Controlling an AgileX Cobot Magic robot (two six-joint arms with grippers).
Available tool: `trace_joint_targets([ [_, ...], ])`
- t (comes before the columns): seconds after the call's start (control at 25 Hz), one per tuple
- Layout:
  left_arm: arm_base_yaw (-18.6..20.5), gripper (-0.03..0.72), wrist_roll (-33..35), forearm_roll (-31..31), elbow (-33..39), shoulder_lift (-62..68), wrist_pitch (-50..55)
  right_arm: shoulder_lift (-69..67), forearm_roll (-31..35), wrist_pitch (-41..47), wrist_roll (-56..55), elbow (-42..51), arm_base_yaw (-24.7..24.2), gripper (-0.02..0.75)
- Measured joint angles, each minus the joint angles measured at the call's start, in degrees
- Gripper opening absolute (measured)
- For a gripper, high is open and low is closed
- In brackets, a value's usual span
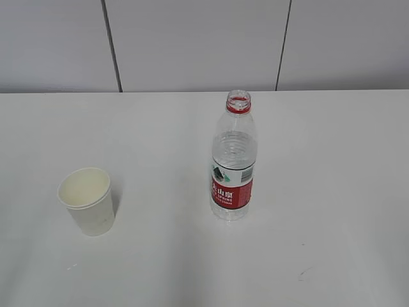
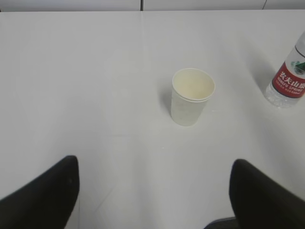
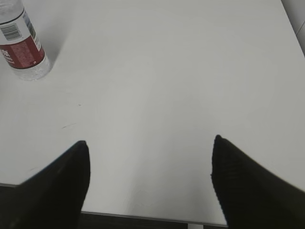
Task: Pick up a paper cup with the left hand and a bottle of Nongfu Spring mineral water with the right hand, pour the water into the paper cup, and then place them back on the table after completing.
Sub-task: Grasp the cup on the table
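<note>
Cut-off and unreadable parts across three views

Left wrist view: bottle cropped by right edge, only label and base show; left gripper fingers cut off at bottom. Right wrist view: bottle top cropped at upper-left corner; right gripper fingers run off bottom edge. Exterior view: label text too small to read; neither gripper appears.

The bottle wears a red label with white Chinese characters, 农夫山泉, and beneath them a smaller line in Latin capitals that seems to read NONGFU SPRING; a barcode with tiny, unreadable print sits on the label's white band; the paper cup carries no lettering.
</note>
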State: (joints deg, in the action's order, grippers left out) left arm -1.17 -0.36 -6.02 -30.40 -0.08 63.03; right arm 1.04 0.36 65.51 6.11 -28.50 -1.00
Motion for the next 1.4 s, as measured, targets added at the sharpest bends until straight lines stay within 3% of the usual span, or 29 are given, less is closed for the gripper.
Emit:
trace_joint_targets([
  [1.4,0.0,0.563,0.0,-0.18,0.0,0.0,0.0,0.0,-0.36,0.0,0.0,0.0,0.0,0.586],
])
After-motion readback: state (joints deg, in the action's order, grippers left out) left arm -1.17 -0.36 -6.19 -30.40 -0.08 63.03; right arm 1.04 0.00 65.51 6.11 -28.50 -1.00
